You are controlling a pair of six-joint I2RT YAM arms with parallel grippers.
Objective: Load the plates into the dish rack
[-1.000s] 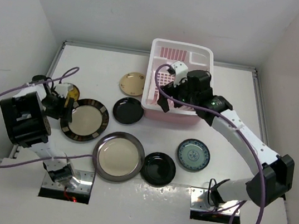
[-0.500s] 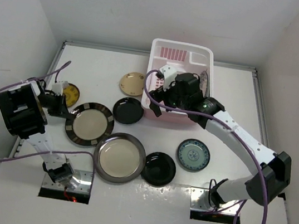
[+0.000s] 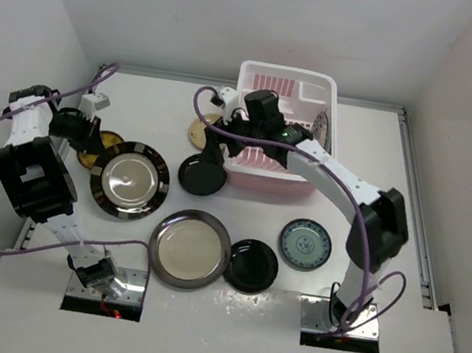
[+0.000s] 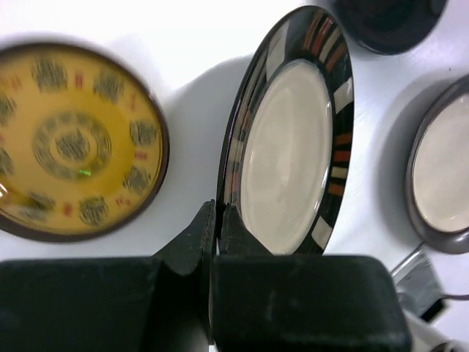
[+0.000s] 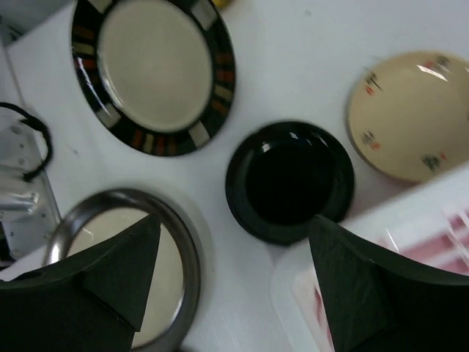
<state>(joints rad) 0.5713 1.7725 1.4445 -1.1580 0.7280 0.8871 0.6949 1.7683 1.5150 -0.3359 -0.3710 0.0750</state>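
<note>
My left gripper [image 4: 218, 220] is shut on the near rim of the black-rimmed silver plate [image 4: 289, 158], which stands tipped up off the table [image 3: 129, 180]. Beside it lies the yellow dark-rimmed plate [image 4: 73, 139]. My right gripper [image 5: 234, 227] hangs open above the table, just left of the pink dish rack [image 3: 281, 121], with a glossy black plate [image 5: 289, 180] showing between its fingers. The tan plate [image 5: 407, 114] lies further back. A steel-rimmed cream plate [image 3: 188, 247], a second black plate [image 3: 249, 266] and a teal patterned plate [image 3: 305, 244] lie flat near the front.
A white-and-dark patterned plate [image 3: 321, 123] stands on edge inside the rack at its right side. White walls close in the table on three sides. Purple cables loop from both arms, the left one over the table's left edge.
My left gripper has shut on the black-rimmed plate's rim and tipped it up, shifting back. The right arm swung left out of the rack to above the black plate, its jaws narrowing slightly.
</note>
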